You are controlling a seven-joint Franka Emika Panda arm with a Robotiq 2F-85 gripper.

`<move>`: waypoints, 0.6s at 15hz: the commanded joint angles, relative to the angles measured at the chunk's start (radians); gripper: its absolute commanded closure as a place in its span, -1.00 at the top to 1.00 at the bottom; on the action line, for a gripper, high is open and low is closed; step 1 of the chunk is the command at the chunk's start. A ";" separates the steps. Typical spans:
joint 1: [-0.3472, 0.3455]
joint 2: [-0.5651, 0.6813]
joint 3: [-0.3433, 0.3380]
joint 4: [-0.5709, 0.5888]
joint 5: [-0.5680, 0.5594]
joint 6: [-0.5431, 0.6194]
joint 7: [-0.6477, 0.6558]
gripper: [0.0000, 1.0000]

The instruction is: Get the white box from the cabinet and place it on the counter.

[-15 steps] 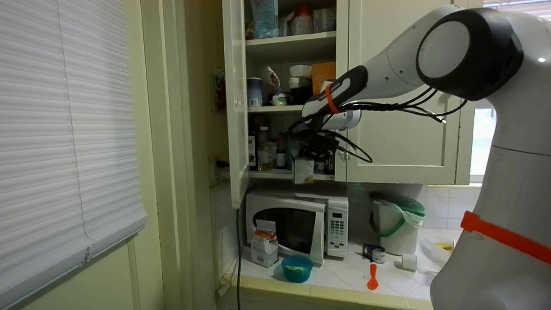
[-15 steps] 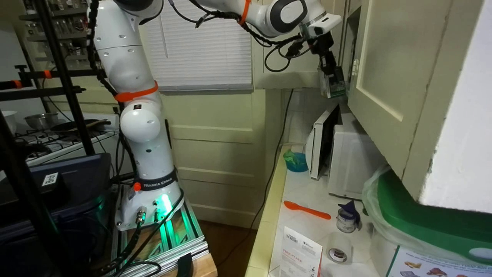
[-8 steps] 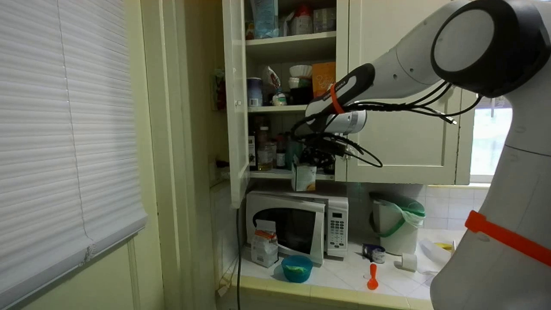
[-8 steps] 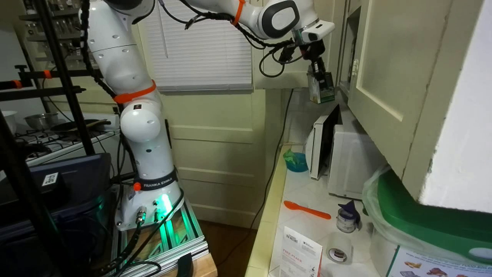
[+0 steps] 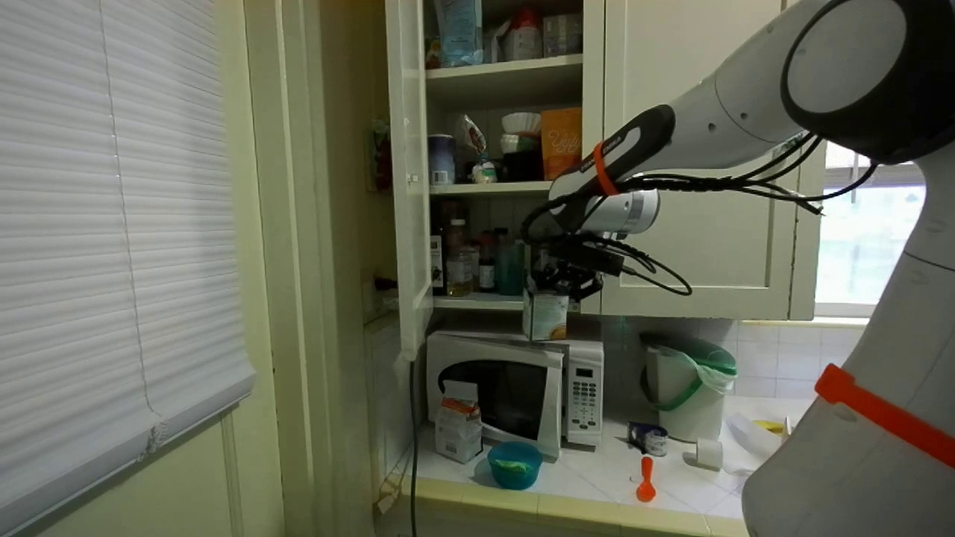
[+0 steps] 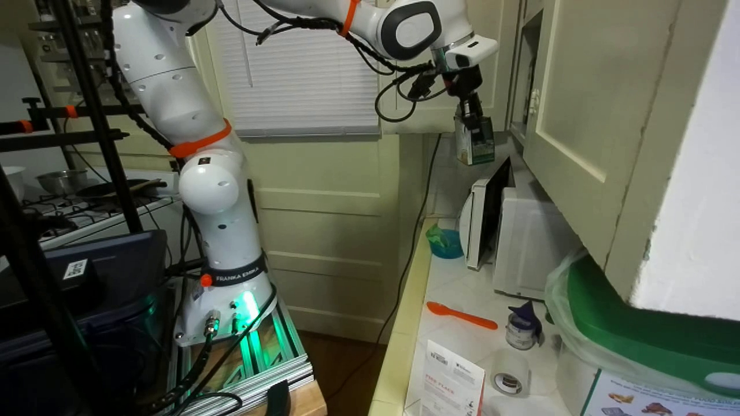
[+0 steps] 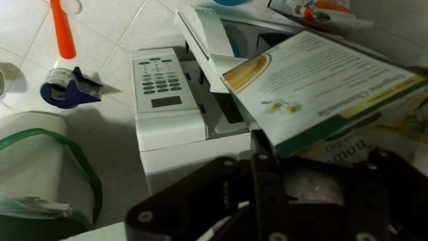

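The white box, a carton with green and yellow print, shows in both exterior views (image 5: 546,317) (image 6: 476,147) and large in the wrist view (image 7: 297,90). My gripper (image 5: 550,287) is shut on its upper part and holds it tilted in the air. It also shows in an exterior view (image 6: 477,120) and the wrist view (image 7: 321,150); the far finger is partly hidden. The cabinet (image 5: 489,189) stands open with its door to one side. The box is just outside the cabinet's lowest shelf, above the microwave. The counter (image 5: 589,481) lies well below, also in the wrist view (image 7: 107,33).
The microwave (image 5: 515,395), its door ajar, stands under the cabinet. A white bag (image 5: 458,429), blue bowl (image 5: 515,466), orange spoon (image 5: 646,481), tape dispenser (image 7: 67,90) and green-lidded bin (image 5: 686,395) are on the counter. The open cabinet door (image 5: 409,186) and closed door (image 5: 694,246) flank the arm.
My gripper has drawn the white box back from the cabinet toward the robot base and lowered it somewhat. Bottles on the low shelf show more. The gripper stays shut on the box.
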 commanded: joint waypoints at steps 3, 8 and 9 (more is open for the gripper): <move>-0.078 -0.053 -0.037 -0.083 0.016 -0.021 0.007 -1.00; -0.140 0.002 -0.079 -0.107 0.026 -0.011 0.020 -1.00; -0.147 0.017 -0.085 -0.110 0.028 -0.011 0.026 -1.00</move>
